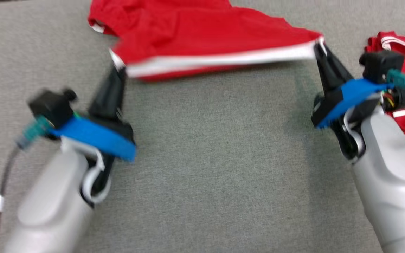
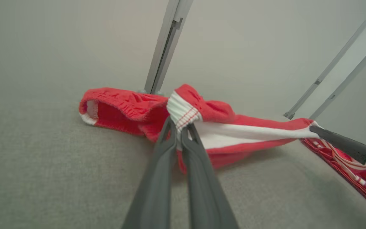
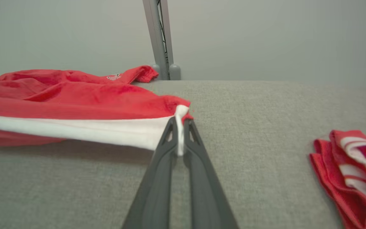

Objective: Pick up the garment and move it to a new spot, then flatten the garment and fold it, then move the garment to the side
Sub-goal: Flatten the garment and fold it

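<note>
- While stretched taut, the red shorts [image 1: 202, 31] are pinched at one corner by the closed left gripper [image 1: 118, 66].
- The opposite corner is pinched by the closed right gripper [image 1: 319, 45].

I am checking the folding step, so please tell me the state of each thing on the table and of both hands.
Red shorts: near edge lifted, stretched between both hands, rest on table.
Left hand: shut on one corner.
Right hand: shut on other corner.
Second red garment: folded, lying apart, untouched.
</note>
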You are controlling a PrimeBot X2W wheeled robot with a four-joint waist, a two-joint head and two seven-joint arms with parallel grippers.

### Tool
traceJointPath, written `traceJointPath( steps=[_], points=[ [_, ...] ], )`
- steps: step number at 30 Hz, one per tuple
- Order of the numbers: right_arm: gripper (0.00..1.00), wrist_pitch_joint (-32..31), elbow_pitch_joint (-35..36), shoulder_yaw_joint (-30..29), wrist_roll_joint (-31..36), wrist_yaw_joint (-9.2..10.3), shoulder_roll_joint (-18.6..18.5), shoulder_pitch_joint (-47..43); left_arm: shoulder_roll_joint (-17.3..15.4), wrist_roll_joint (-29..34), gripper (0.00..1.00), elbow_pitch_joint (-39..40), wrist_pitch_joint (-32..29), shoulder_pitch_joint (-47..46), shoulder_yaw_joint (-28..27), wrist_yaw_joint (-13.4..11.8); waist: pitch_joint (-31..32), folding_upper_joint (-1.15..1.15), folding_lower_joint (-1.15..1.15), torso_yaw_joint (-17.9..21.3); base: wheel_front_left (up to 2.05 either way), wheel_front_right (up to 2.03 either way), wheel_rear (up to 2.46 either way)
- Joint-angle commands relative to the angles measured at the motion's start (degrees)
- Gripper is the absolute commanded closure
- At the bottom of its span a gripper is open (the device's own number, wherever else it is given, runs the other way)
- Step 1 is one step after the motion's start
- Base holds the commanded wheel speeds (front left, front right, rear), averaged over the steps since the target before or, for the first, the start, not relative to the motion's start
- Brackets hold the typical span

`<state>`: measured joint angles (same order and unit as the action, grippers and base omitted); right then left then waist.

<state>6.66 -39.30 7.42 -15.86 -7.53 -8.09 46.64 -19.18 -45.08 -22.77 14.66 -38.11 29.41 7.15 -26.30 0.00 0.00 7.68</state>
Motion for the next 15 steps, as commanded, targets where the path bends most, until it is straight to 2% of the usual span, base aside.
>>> traceJointPath(
  steps=[1,4,8,12,15],
  points=[
    [1.0,-0.88,0.44,0.82,-1.17,0.08,-1.42,-2.39,-0.69,0.89,1.0,0.76,0.41,2.45,1.78,0.42,1.26,0.0,0.0,-0.03,0.0,0.0,0.0],
    [1.0,-4.88,2.19,2.39,-3.48,0.08,-4.18,-7.89,-1.8,1.32,1.0,1.69,0.54,8.58,5.2,0.45,4.48,0.0,0.0,-1.1,0.0,0.0,0.0],
    [1.0,-12.83,8.0,3.58,-6.11,0.09,-7.98,-16.25,-4.01,2.07,1.0,2.48,0.55,15.14,7.39,0.28,9.35,0.0,0.0,-2.28,0.0,0.0,0.0],
    [1.0,-22.98,17.16,2.99,-7.47,0.11,-11.24,-25.45,-6.59,1.08,1.0,4.39,-1.88,21.1,8.97,-0.23,13.33,0.0,0.0,-2.8,0.0,0.0,0.0],
    [1.0,-31.41,25.73,0.65,-8.09,0.11,-12.64,-33.55,-8.74,-1.52,1.0,8.76,-6.84,26.32,10.98,-0.16,15.5,0.0,0.0,-3.22,0.0,0.0,0.0]
  ],
)
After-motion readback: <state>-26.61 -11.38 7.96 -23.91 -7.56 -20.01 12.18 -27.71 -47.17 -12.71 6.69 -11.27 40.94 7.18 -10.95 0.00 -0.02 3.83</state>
